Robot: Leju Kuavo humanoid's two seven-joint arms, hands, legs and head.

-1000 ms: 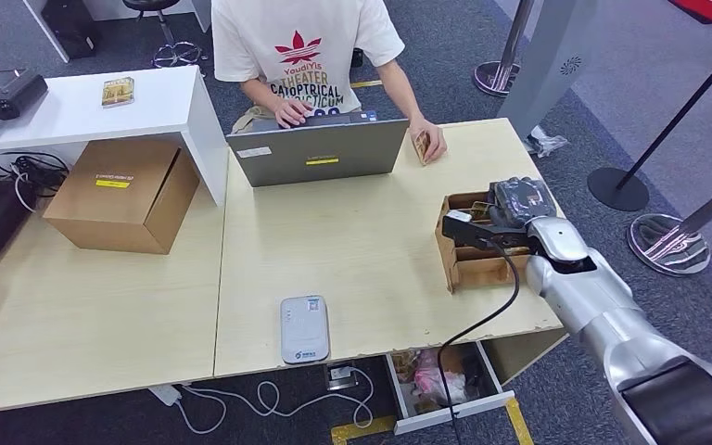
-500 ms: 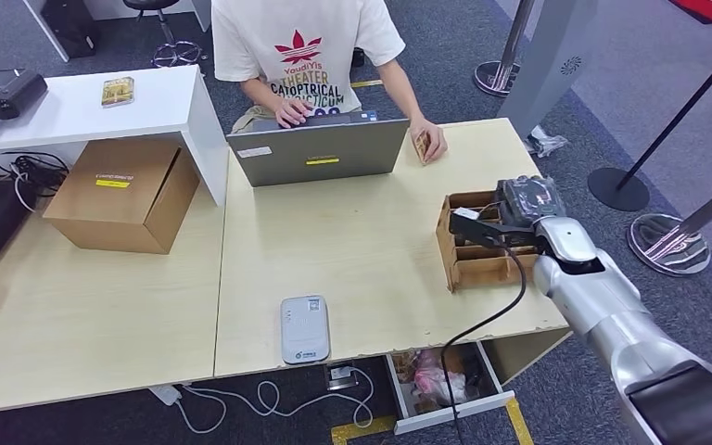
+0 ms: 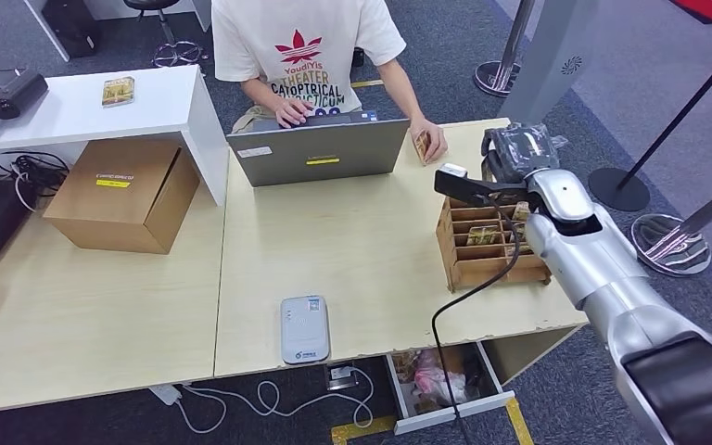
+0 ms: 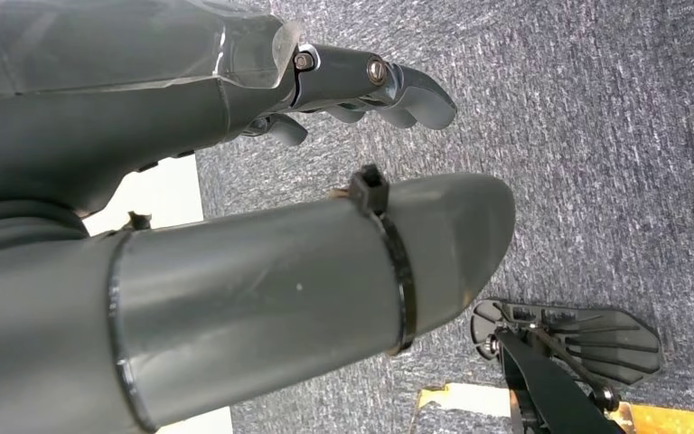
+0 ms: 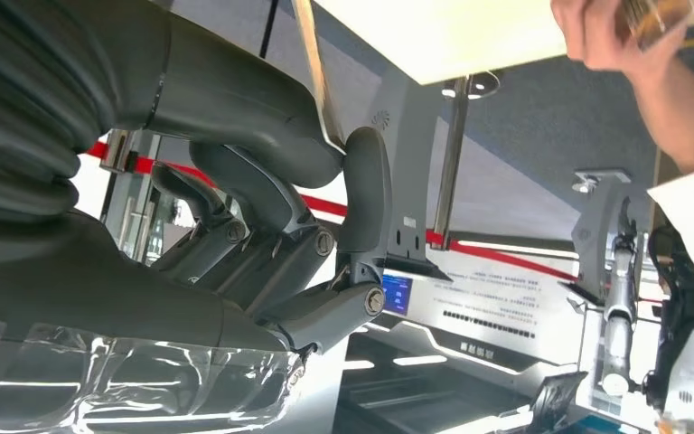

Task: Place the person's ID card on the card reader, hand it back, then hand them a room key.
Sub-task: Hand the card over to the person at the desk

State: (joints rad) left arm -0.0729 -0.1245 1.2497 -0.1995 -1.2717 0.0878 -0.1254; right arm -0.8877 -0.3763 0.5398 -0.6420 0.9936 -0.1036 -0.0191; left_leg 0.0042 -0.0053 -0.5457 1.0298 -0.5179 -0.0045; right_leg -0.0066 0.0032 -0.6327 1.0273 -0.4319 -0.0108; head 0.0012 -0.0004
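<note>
- At the far right of the desk (image 3: pixel 362 241), the right hand (image 3: pixel 519 153) hangs above the back end of the wooden slotted card box (image 3: pixel 487 246), near the table's far edge; in the right wrist view its fingers (image 5: pixel 271 226) are curled in toward the thumb, and I cannot tell whether a card sits between them.
- The person's hand (image 3: pixel 426 141) rests on the desk just beside the laptop (image 3: pixel 320 150) and holds a small brownish card (image 3: pixel 420 144), probably the ID card; the robot's hand is near it, not touching.
- The card reader (image 3: pixel 304 327), white and flat, lies at the near edge of the desk, well apart from both hands.
- The left hand (image 4: pixel 361 86) hangs over grey carpet, fingers loosely bent, holding nothing.
- My reading: this is either the reach for the ID card or the key hand-over; the pictures do not settle it.
- The next move calls for closing the gap to the person's hand, so that a card can pass cleanly between them.
</note>
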